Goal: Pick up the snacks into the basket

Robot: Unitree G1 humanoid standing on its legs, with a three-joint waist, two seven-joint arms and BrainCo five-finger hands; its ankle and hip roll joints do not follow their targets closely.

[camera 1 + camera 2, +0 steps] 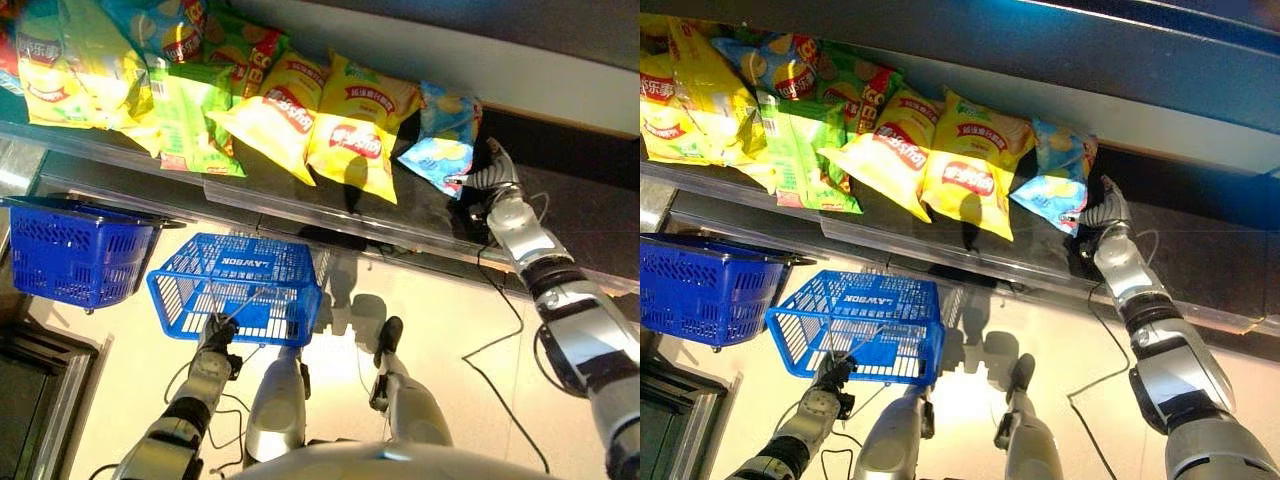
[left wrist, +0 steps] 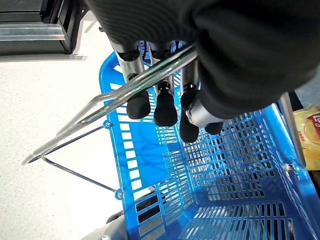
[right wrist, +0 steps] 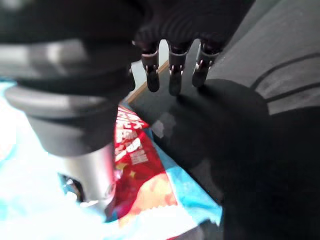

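Observation:
A light-blue plastic basket (image 1: 240,285) hangs below the shelf edge, and my left hand (image 1: 215,335) is shut on its wire handle (image 2: 125,90), fingers (image 2: 165,107) curled round the metal. Several snack bags lie in a row on the dark shelf (image 1: 420,215): two yellow bags (image 1: 350,140), a green bag (image 1: 190,120), and a light-blue bag (image 1: 440,130) at the right end. My right hand (image 1: 495,180) rests at that bag's lower right corner. In the right wrist view its fingers (image 3: 172,75) hang relaxed over bare shelf, the thumb above the light-blue bag (image 3: 135,170). Nothing is gripped there.
A second, darker blue basket (image 1: 75,250) hangs at the left under the shelf. More yellow bags (image 1: 70,70) pile at the shelf's left end. A pale wall strip (image 1: 520,70) runs behind the shelf. Light floor (image 1: 450,320) lies below.

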